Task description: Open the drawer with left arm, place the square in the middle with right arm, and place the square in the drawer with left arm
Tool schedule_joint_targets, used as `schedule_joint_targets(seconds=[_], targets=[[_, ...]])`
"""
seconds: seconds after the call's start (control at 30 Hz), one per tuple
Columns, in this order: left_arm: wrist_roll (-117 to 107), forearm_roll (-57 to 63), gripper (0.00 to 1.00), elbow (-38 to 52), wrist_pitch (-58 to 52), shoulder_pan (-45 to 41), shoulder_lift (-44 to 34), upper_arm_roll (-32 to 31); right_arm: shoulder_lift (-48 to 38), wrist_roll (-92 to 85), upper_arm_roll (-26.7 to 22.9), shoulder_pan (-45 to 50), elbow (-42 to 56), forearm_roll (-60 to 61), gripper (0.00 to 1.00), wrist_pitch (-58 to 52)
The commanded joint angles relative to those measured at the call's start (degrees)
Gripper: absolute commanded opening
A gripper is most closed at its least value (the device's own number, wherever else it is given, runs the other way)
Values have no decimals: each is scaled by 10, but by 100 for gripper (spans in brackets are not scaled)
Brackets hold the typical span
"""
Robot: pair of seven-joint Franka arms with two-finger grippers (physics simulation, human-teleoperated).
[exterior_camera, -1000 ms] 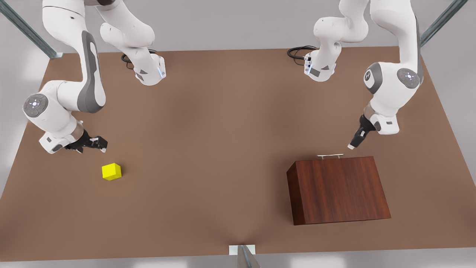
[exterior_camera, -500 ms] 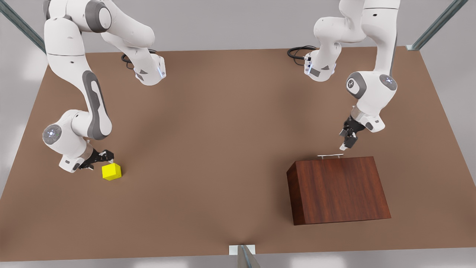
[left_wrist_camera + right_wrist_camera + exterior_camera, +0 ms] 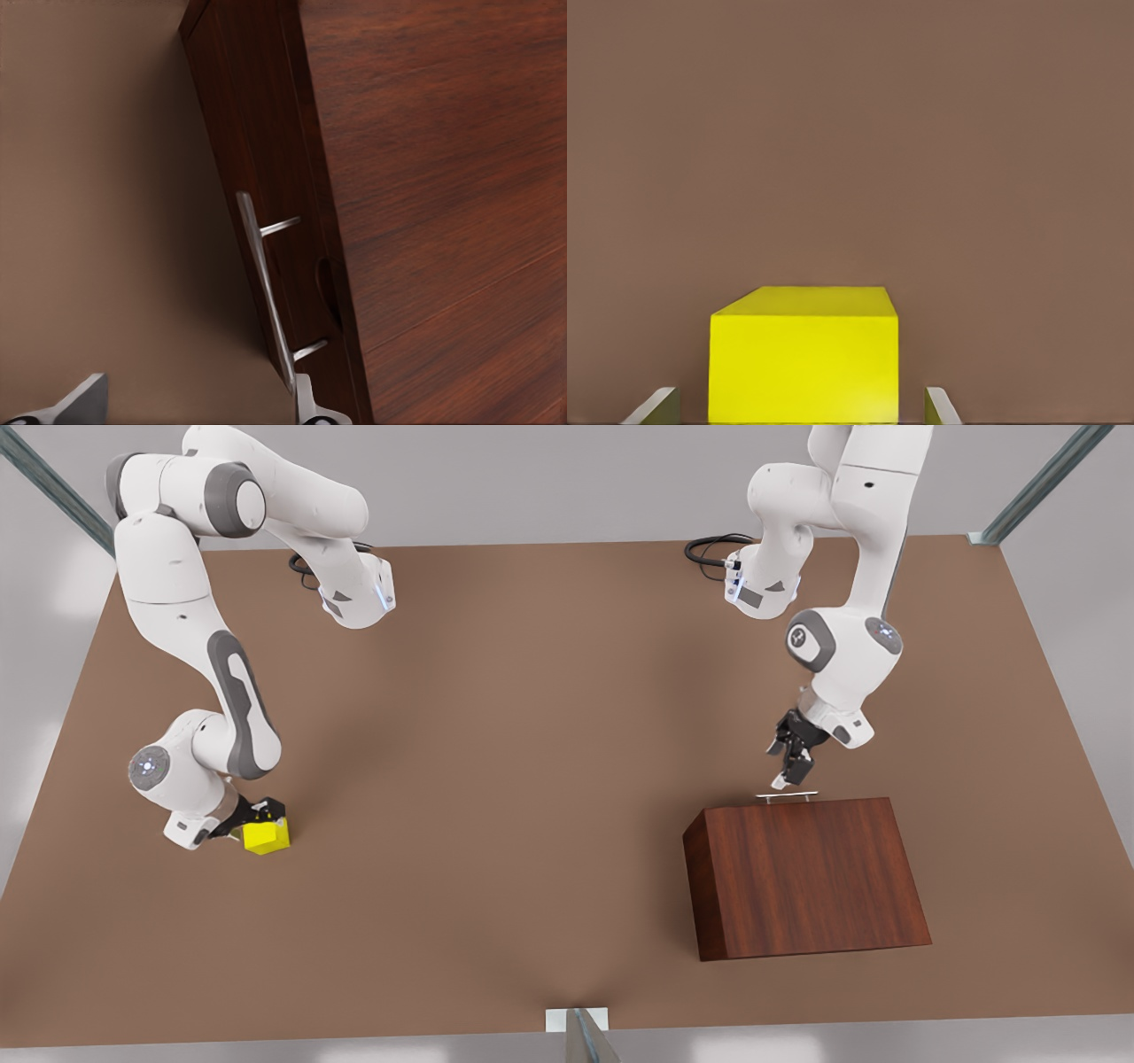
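Soft, even, diffuse light falls from above over the brown surface (image 3: 532,779), bright without glare. Shadows are faint and blurred: a soft dark patch lies under each arm in the front view and beside the drawer (image 3: 266,159) face in the left wrist view.

The small yellow square (image 3: 267,837) sits flat on the desk at the front view's left. The dark wood drawer (image 3: 787,801) is shut, its silver handle (image 3: 786,796) facing the arms.
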Motion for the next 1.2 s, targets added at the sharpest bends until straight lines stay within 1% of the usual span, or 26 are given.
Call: schedule_joint_targets(seconds=[0.0,0.03,0.23,0.27,0.43,0.53,0.6,0.67,0.7,0.73,0.77,0.8,0.87,0.9,0.97,1.07,1.17], targets=[[0,-13,100,0,1,44,0,0,0,1,0,0,-4,0,100,7],[0,-13,100,0,1,45,0,-1,3,1,0,0,-26,0,100,47],[0,-13,100,1,11,45,8,0,22,2,0,0,-23,1,100,64],[0,-13,100,1,11,44,8,0,29,2,0,1,-21,1,100,85],[0,-13,100,2,12,44,12,0,38,3,-1,4,-2,1,100,85],[0,-13,100,4,18,44,16,0,38,3,-1,5,1,2,92,86],[0,-12,100,4,18,44,18,-1,38,5,0,5,1,6,81,85],[1,-12,100,4,18,44,20,0,38,5,0,7,-2,21,79,85],[1,-12,100,4,18,44,21,0,37,5,0,7,-3,25,75,83],[1,-12,100,4,18,44,21,-1,37,6,0,7,-3,25,74,82],[1,-11,100,4,18,44,21,-1,37,5,0,7,-3,25,70,85],[1,-11,100,4,18,44,21,0,37,5,0,7,-3,25,62,83],[1,-11,100,8,18,44,24,-1,37,6,0,7,-1,25,62,78],[1,-11,100,8,18,43,25,-1,36,6,0,7,0,26,59,77],[1,-11,100,8,18,41,26,-1,33,6,2,7,0,25,59,76],[1,-11,100,8,18,41,34,-1,8,23,25,10,-1,21,59,76],[1,-11,100,9,18,38,39,-1,-41,83,30,68,-8,19,59,23]])
